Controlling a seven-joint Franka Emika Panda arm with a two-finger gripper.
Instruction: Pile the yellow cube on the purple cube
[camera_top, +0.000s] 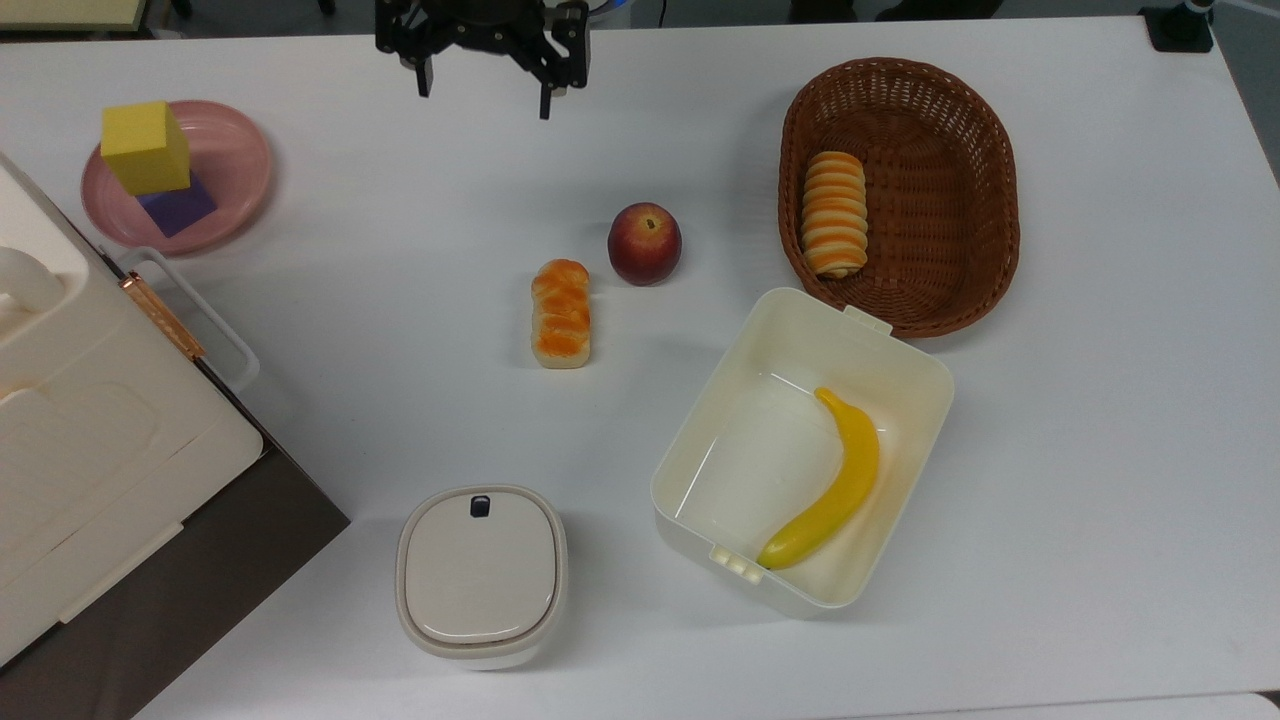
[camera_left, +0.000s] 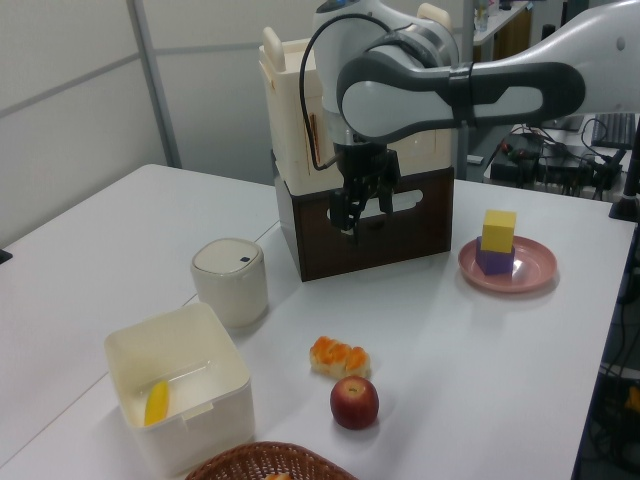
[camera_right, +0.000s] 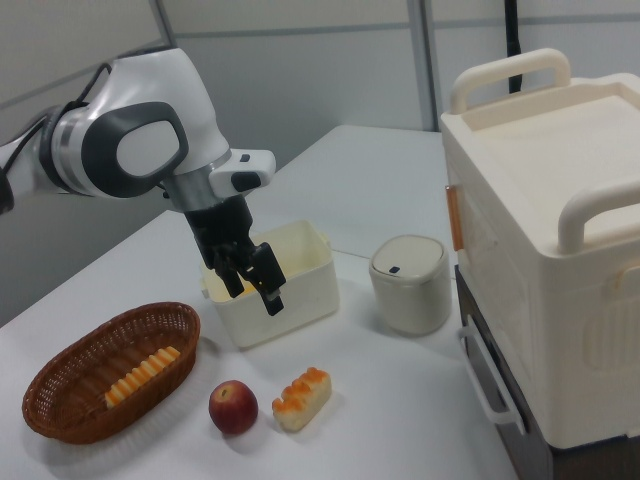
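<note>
Hanging above the white table near the top edge of the top view, the gripper is spreading its two black fingers wide apart, with nothing between them. Both fingertips are pointing down toward the bare tabletop, and in the left view the gripper is showing in front of the dark drawer unit. In the right view the gripper is hanging in the air in front of the white open box.

Well apart from it, toward the top view's left, the yellow cube is sitting on top of the purple cube, and both are resting on the pink plate. The stack is standing upright with its long axis vertical, as the left view makes plain, where the yellow cube is sitting squarely over the purple cube on the pink plate. From above, the cubes' edges are running at a slight angle to the table's edges.

Near the table's middle an apple is lying just beside a small bread loaf. A banana is lying in the white open box, a ridged bread roll is lying in the wicker basket, and a lidded white container is standing toward the bottom of the top view.
</note>
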